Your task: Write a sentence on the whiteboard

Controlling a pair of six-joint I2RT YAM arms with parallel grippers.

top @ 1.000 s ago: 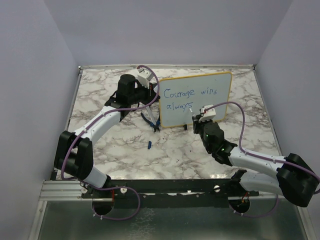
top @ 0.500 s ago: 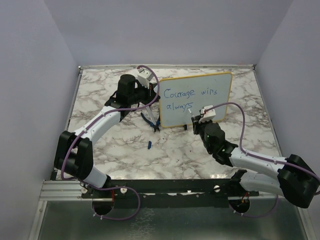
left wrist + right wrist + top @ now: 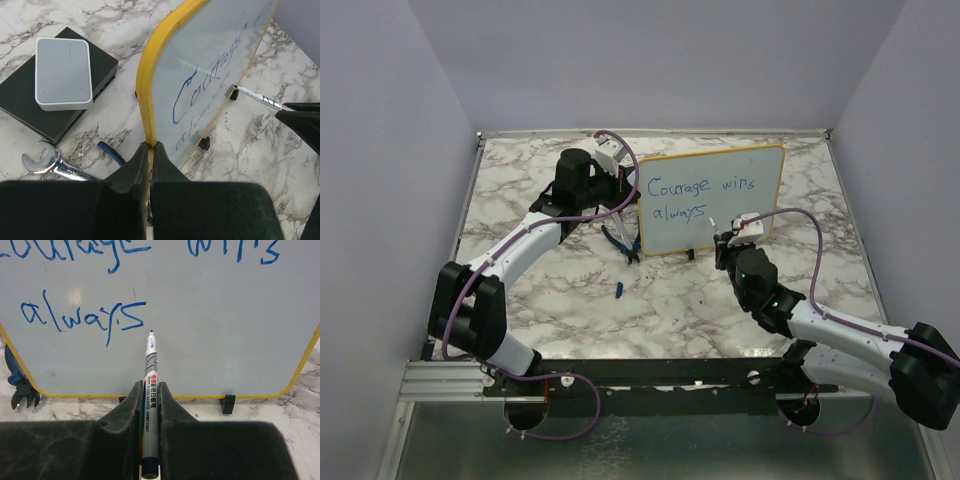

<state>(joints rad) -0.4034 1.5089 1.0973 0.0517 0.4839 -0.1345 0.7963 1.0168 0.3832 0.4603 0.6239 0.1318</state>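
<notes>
Marbled counter (image 3: 570,300) between plain grey walls. The whiteboard (image 3: 670,238) stands upright at back centre, reading "Courage wins always". My left fingers (image 3: 137,162) pinch its yellow side edge. My right fingers (image 3: 131,405) clamp a marker (image 3: 150,365), tip beside the final "s".

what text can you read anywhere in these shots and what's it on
"Courage wins": blue handwriting, top line on the whiteboard.
"always": blue handwriting, second line on the same board.
"2301", as far as it can be made out: the end of the small print along the marker; the rest of that print is too small to read.
No text shows on the grey box.
</notes>
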